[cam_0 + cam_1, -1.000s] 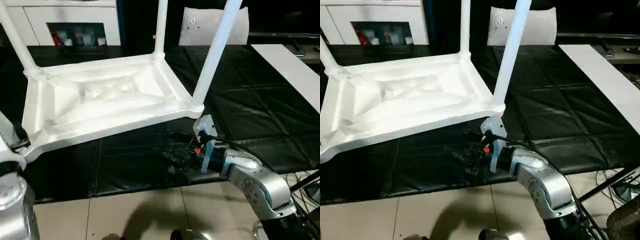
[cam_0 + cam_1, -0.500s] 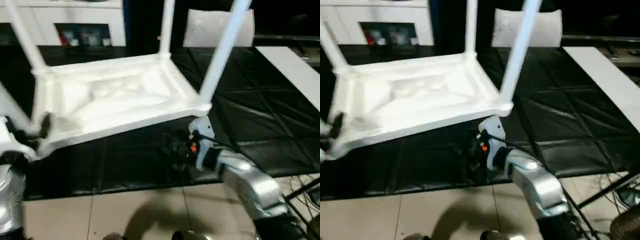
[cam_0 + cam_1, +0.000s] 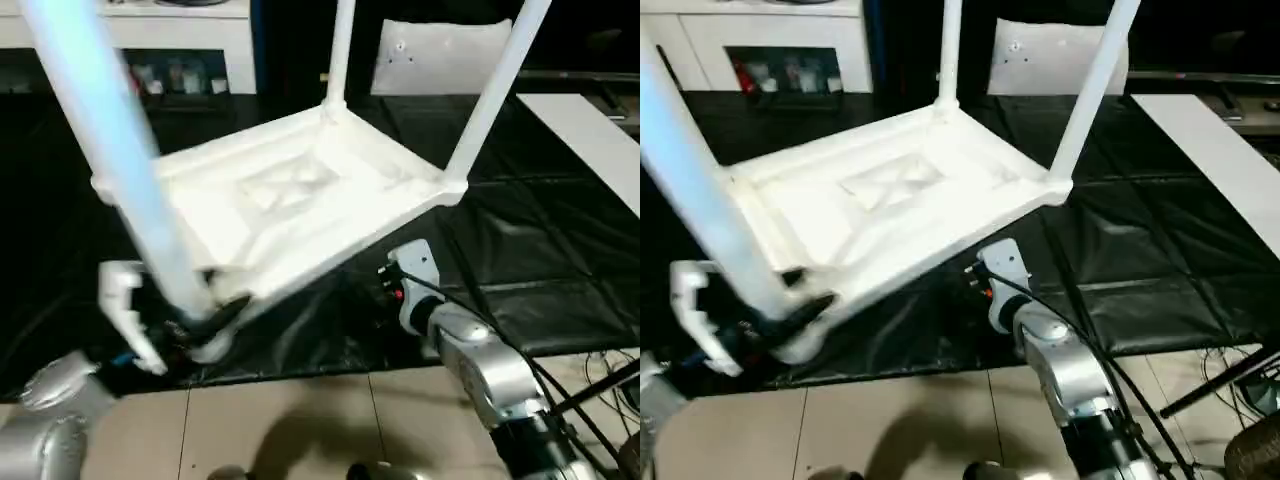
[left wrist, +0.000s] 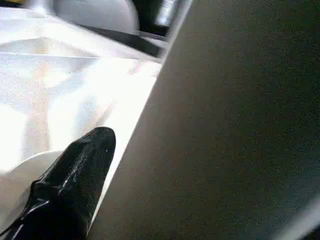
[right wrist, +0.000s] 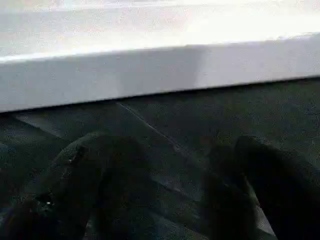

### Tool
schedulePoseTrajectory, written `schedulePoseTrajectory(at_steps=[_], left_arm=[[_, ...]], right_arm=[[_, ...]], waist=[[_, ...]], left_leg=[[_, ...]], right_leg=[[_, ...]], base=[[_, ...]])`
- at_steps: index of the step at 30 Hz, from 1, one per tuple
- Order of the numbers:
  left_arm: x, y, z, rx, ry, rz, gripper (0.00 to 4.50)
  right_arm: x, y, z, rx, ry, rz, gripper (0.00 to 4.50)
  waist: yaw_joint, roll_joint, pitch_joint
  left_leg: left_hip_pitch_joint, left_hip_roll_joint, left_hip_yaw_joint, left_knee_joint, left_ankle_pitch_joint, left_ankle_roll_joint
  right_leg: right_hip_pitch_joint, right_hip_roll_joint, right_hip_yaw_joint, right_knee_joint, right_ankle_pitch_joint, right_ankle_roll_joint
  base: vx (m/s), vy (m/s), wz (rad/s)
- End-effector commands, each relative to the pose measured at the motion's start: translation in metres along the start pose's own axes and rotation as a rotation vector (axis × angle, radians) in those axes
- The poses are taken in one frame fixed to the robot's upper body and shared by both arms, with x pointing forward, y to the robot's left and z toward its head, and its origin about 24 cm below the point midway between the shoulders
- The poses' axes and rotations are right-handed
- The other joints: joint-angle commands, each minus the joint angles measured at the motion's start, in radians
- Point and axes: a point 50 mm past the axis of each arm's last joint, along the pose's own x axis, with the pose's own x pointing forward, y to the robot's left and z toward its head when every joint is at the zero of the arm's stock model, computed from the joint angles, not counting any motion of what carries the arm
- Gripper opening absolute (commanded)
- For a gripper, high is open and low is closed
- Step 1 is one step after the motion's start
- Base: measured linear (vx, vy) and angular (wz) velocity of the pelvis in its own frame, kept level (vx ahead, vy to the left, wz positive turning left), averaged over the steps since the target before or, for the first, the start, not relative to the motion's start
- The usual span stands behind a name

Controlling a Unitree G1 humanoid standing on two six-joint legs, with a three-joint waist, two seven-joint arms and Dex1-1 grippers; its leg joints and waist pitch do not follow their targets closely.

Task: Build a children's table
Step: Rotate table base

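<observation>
I see the upturned white children's table, legs up, tilted; left fingers grip its near leg, right fingers spread beneath its edge.

One upturned white tabletop carries three visible tube legs: one near, two far. One white cabinet, one flat white board, one pale cushion-like panel, two silver forearms, left and right
</observation>
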Motion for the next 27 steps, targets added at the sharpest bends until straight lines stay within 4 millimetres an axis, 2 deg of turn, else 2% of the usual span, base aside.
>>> schedulePoseTrajectory(at_steps=[1,3,4,5,6,8,9,10,11,12,13,15,17,21,22,23,27], left_arm=[[0.015,-0.014,0.004,0.014,0.0,-0.105,4.46],[0.03,-0.028,0.005,0.006,0.007,-0.194,4.46],[0.038,-0.035,0.005,-0.005,0.007,-0.241,4.46],[0.038,-0.035,0.005,-0.005,0.007,-0.241,4.46],[0.04,-0.037,0.005,-0.008,0.008,-0.254,4.46],[0.053,-0.044,0.005,0.004,0.018,-0.325,4.46],[0.056,-0.045,0.005,0.005,0.019,-0.335,4.46],[0.059,-0.044,0.006,0.012,0.013,-0.337,4.46],[0.068,-0.047,0.008,0.018,0.005,-0.358,4.46],[0.068,-0.047,0.008,0.018,0.005,-0.358,4.46],[0.074,-0.049,0.009,0.023,0.001,-0.375,4.46],[0.08,-0.051,0.011,0.028,-0.008,-0.381,4.46],[0.092,-0.052,0.013,0.045,-0.027,-0.386,4.46],[0.106,-0.054,0.014,0.074,-0.039,-0.39,4.46],[0.117,-0.055,0.015,0.095,-0.054,-0.392,4.46],[0.122,-0.055,0.015,0.105,-0.059,-0.394,4.46],[0.135,-0.058,0.018,0.115,-0.083,-0.409,4.46]], right_arm=[[0.002,-0.006,0.003,-0.005,-0.005,-0.037,4.5],[0.008,-0.001,0.005,0.01,-0.028,-0.016,4.5],[0.012,0.004,0.009,0.029,-0.051,0.002,4.5],[0.012,0.004,0.009,0.029,-0.051,0.002,4.5],[0.014,0.005,0.01,0.033,-0.057,0.006,4.5],[0.023,0.013,0.017,0.013,-0.074,0.03,4.5],[0.024,0.014,0.018,0.01,-0.078,0.034,4.5],[0.027,0.016,0.02,0.01,-0.083,0.038,4.5],[0.031,0.02,0.023,0.008,-0.088,0.051,4.5],[0.031,0.02,0.023,0.008,-0.088,0.051,4.5],[0.034,0.024,0.025,0.001,-0.093,0.063,4.5],[0.036,0.026,0.026,-0.006,-0.097,0.073,4.5],[0.04,0.029,0.028,-0.009,-0.101,0.085,4.5],[0.043,0.032,0.029,-0.015,-0.101,0.095,4.5],[0.045,0.035,0.029,-0.015,-0.105,0.121,4.5],[0.046,0.037,0.029,-0.013,-0.108,0.135,4.5],[0.047,0.043,0.03,-0.012,-0.123,0.18,4.5]], waist=[[-0.01,0.009,-0.053],[-0.011,0.005,-0.055],[-0.011,0.007,-0.055],[-0.014,0.005,-0.055],[-0.015,0.004,-0.056],[-0.023,-0.003,-0.06],[-0.028,0.001,-0.059],[-0.033,-0.004,-0.059],[-0.037,-0.007,-0.06],[-0.037,-0.007,-0.06],[-0.045,-0.008,-0.064],[-0.05,-0.011,-0.067],[-0.054,-0.017,-0.071],[-0.055,-0.015,-0.073],[-0.056,-0.017,-0.075],[-0.055,-0.016,-0.075],[-0.055,-0.018,-0.078]], left_leg=[[0.009,0.016,0.002,-0.078,-0.298,-0.018],[0.013,0.017,0.004,-0.076,-0.301,-0.019],[0.012,0.016,0.003,-0.076,-0.299,-0.019],[0.011,0.016,0.005,-0.076,-0.303,-0.02],[0.008,0.014,0.002,-0.076,-0.297,-0.022],[0.007,0.013,0.002,-0.073,-0.29,-0.02],[0.007,0.012,0.001,-0.072,-0.286,-0.02],[0.001,0.011,0.001,-0.071,-0.286,-0.021],[0.0,0.01,0.001,-0.069,-0.289,-0.021],[0.0,0.01,0.001,-0.069,-0.289,-0.021],[-0.002,0.007,0.001,-0.064,-0.277,-0.02],[-0.007,0.009,0.0,-0.063,-0.254,-0.016],[-0.008,0.008,0.003,-0.059,-0.229,-0.006],[-0.006,0.011,0.005,-0.056,-0.212,0.004],[-0.007,0.01,0.006,-0.055,-0.208,0.01],[-0.003,0.011,0.006,-0.054,-0.214,0.009],[-0.01,0.012,0.006,-0.052,-0.202,0.015]], right_leg=[[0.039,-0.054,0.048,-0.067,-0.366,-0.12],[0.036,-0.054,0.049,-0.069,-0.384,-0.111],[0.036,-0.054,0.049,-0.069,-0.385,-0.111],[0.034,-0.053,0.05,-0.069,-0.391,-0.11],[0.041,-0.053,0.048,-0.068,-0.393,-0.104],[0.041,-0.053,0.047,-0.067,-0.391,-0.101],[0.04,-0.053,0.046,-0.066,-0.392,-0.107],[0.044,-0.052,0.046,-0.066,-0.4,-0.104],[0.043,-0.053,0.046,-0.067,-0.419,-0.097],[0.043,-0.053,0.046,-0.067,-0.419,-0.097],[0.045,-0.054,0.046,-0.066,-0.423,-0.093],[0.048,-0.055,0.045,-0.062,-0.403,-0.094],[0.048,-0.053,0.046,-0.059,-0.371,-0.109],[0.048,-0.053,0.046,-0.056,-0.322,-0.134],[0.049,-0.053,0.045,-0.058,-0.32,-0.136],[0.046,-0.054,0.046,-0.056,-0.321,-0.14],[0.054,-0.058,0.046,-0.052,-0.293,-0.156]], base=[[0.0,0.0,0.0],[0.0,0.0,0.0],[0.0,0.0,0.0],[0.0,0.0,0.0],[0.0,0.0,0.0],[0.0,0.0,0.0],[0.0,0.0,0.0],[0.0,0.0,0.0],[0.0,0.0,0.0],[0.0,0.0,0.0],[0.0,0.0,0.0],[0.0,0.0,0.0],[0.0,0.0,0.0],[0.0,0.0,0.0],[0.0,0.0,0.0],[0.0,0.0,0.0],[0.0,0.0,0.0]])
